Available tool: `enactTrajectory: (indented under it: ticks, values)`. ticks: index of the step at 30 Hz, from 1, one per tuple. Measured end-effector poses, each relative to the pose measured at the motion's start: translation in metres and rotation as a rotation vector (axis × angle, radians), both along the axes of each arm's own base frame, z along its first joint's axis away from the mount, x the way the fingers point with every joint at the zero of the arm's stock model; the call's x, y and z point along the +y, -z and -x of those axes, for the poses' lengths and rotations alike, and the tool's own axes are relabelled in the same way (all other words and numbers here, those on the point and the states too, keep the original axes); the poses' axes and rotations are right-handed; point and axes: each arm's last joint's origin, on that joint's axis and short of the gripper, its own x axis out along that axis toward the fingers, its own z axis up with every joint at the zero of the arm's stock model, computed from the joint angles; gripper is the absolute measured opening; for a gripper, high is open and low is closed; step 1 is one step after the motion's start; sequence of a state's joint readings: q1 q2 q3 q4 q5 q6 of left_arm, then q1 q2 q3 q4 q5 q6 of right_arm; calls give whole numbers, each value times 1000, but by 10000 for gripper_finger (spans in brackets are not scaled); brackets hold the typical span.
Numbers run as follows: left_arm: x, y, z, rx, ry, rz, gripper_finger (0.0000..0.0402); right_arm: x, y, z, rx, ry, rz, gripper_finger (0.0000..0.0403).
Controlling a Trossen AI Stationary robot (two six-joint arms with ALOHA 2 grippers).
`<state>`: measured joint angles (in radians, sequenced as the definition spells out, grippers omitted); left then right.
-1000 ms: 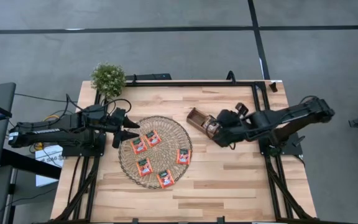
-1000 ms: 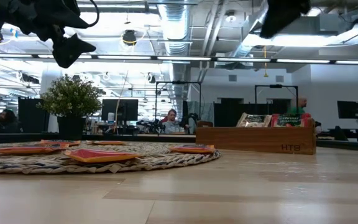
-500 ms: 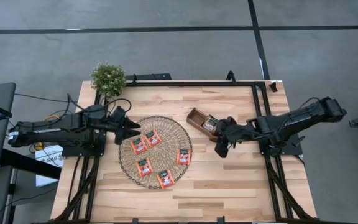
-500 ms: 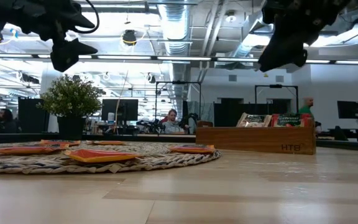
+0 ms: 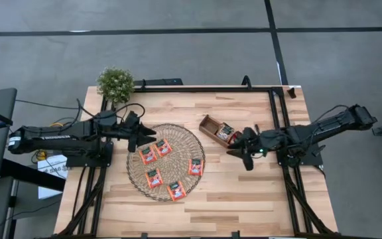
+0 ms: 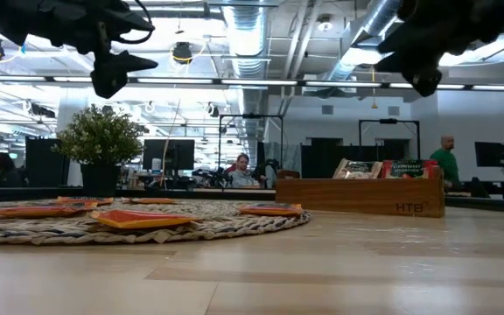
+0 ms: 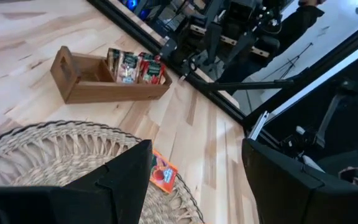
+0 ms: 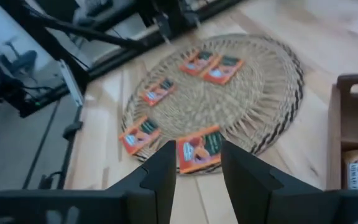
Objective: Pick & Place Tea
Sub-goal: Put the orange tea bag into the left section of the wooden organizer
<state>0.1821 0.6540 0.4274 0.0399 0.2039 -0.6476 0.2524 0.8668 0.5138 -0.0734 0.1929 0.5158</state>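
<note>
Several red-orange tea sachets (image 5: pixel 163 147) lie flat on the round wicker mat (image 5: pixel 178 133); they also show in the right wrist view (image 8: pixel 199 149). More sachets (image 5: pixel 225 132) stand in the brown wooden tray (image 5: pixel 209 125), right of the mat. My left gripper (image 5: pixel 144 138) is open and empty, in the air above the mat's far left rim (image 7: pixel 194 155). My right gripper (image 5: pixel 244 158) is open and empty, in the air just near-right of the tray, pointing toward the mat (image 8: pixel 197 152).
A small potted plant (image 5: pixel 115 83) stands at the table's far left corner. Bare wood lies along the near edge (image 5: pixel 244 199) and between the mat and the tray. People show in the room behind the table in the low view (image 6: pixel 445 162).
My right gripper has drawn back from over the tray toward the table's near edge. My left gripper has moved a little toward the right, over the mat's rim. The sachets on the mat have stayed where they were.
</note>
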Motion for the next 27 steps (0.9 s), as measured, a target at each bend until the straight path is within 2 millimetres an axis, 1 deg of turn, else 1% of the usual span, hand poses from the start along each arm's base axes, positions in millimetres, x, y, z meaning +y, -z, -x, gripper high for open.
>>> enactTrajectory:
  ticks: [3, 7, 10, 13, 20, 23, 27]
  values:
    - [2, 0, -6, -17, -21, -6, 241, -2, -3, 14, -64, 19, 0, 118]
    - [5, 1, -15, -32, -64, -9, 241, -3, -3, 31, -126, 33, -9, 118]
    - [7, 4, -23, -34, -85, 15, 241, -5, 0, 42, -168, 37, -19, 118]
    - [8, 10, -30, -16, -94, 36, 241, -7, -2, 54, -228, 45, -33, 118]
    - [11, 23, -44, 35, -106, 86, 241, -11, 1, 74, -326, 41, -40, 118]
    - [11, 26, -50, 33, -105, 112, 241, -13, -1, 82, -378, 45, -40, 118]
    - [12, 20, -63, 86, -90, 108, 241, -16, -6, 90, -440, 30, -2, 118]
